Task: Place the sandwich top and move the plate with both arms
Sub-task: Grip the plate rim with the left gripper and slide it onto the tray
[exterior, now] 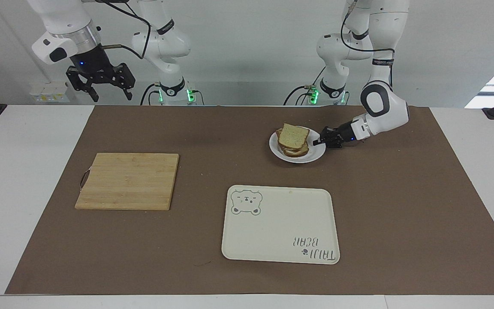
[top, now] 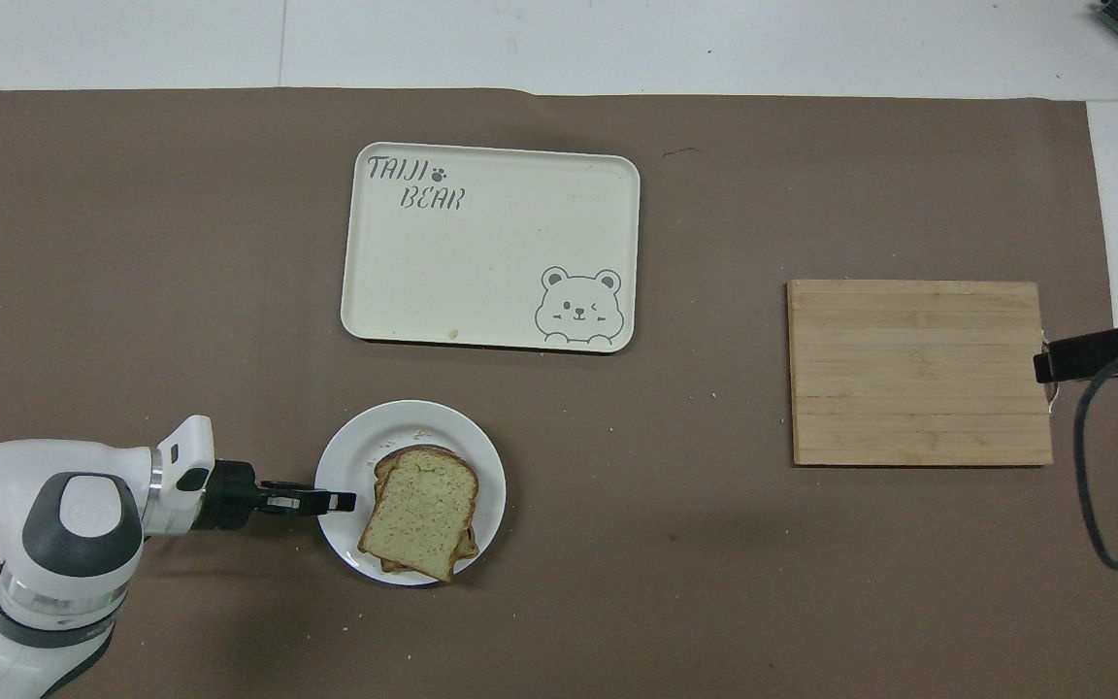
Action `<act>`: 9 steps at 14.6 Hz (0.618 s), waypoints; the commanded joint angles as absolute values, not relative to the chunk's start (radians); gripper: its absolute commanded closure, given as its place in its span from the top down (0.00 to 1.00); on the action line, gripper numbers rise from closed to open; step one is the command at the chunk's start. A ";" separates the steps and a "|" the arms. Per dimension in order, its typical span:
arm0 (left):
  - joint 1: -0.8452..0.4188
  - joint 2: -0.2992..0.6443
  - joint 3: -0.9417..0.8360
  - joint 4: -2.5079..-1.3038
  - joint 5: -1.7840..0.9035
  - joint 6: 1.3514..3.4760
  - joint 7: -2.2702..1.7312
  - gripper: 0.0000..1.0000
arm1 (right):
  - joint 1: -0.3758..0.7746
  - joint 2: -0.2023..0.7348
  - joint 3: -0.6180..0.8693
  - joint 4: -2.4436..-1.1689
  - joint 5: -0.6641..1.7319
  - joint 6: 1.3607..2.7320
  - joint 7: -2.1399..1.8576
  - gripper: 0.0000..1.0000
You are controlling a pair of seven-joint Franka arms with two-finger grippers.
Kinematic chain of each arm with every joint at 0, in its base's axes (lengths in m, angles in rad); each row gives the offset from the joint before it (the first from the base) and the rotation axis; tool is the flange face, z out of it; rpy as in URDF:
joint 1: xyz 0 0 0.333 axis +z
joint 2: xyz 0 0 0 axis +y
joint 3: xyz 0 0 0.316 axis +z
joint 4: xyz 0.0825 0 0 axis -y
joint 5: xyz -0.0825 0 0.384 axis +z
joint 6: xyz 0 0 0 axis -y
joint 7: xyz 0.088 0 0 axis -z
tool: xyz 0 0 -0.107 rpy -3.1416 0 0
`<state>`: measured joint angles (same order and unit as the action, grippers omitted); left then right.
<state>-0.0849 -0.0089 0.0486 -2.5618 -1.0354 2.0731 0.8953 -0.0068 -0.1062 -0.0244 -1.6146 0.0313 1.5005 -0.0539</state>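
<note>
Jaws of the left gripper (exterior: 317,142) are pinched shut on the rim of the plate (exterior: 311,156) at its edge toward the left arm's end of the surface; in the overhead view that grip sits at about nine o'clock on the plate. The right gripper (exterior: 100,83) waits with jaws spread, high above the right arm's end of the surface, near the wooden cutting board (exterior: 127,181).

On the plate lies the sandwich top (exterior: 293,135), capping the stack but skewed, its corner overhanging the rim at roughly six o'clock in the overhead view. In the facing view the plate looks tipped, the gripped side raised — I cannot tell whether it has left the brown mat (exterior: 187,128).

The step in hand appears to be moving the plate, probably to the bear-printed tray (exterior: 279,227) at twelve o'clock from it in the overhead view. A one-sided pinch invites tilting — so keep the plate level, move slowly, and avoid jerks that could slide the loose slice off. Bringing the right gripper to the free rim would steady it.
</note>
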 commanded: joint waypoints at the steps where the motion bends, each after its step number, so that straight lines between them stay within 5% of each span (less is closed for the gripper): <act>1: -0.052 0.031 0.055 -2.494 -1.055 1.999 0.902 0.00 | -0.025 -0.106 -0.012 -1.615 0.026 1.506 -0.084 1.00; 9: -0.006 0.130 0.055 -2.292 -1.055 1.864 0.727 0.00 | -0.025 -0.106 -0.012 -1.617 0.026 1.505 -0.084 1.00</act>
